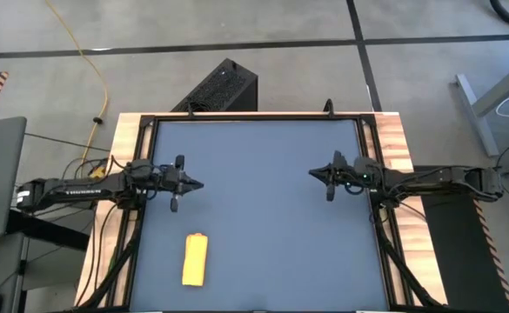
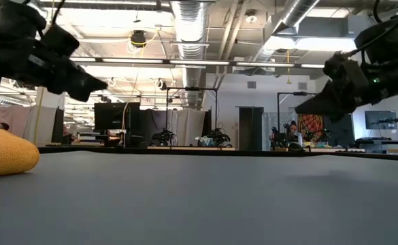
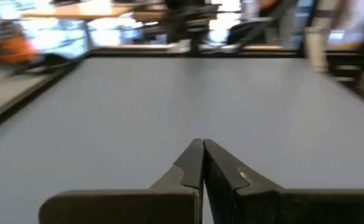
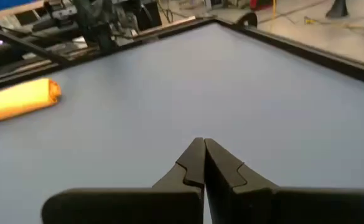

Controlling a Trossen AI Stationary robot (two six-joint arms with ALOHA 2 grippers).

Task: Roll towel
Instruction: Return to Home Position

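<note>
**Towel** (image 1: 195, 259): a yellow-orange cloth lying as a tight roll on the worktop (image 1: 263, 235), near the front edge on the left arm's side. Its long axis runs front to back, and nothing touches it.

**Surface:** plain blue-grey and flat, bounded by a black rim with a strip of pale wood outside it. The towel is the only thing lying on it, so the middle and the whole right half are open.

**Left tool** (image 1: 200, 184): raised above the worktop, behind the towel and well apart from it, pointing toward the middle. Its fingers are pressed together on nothing.

**Right tool** (image 1: 312, 173): mirrors it from the opposite side at about the same height, tips likewise closed tight and empty. A broad stretch of bare surface lies between the two tools.

**Surroundings:** a black box (image 1: 224, 87) stands on the grey floor just beyond the far edge. A yellow cable (image 1: 89, 61) trails across the floor to the left. The low view shows a large workshop hall with ceiling ducts behind the worktop.
</note>
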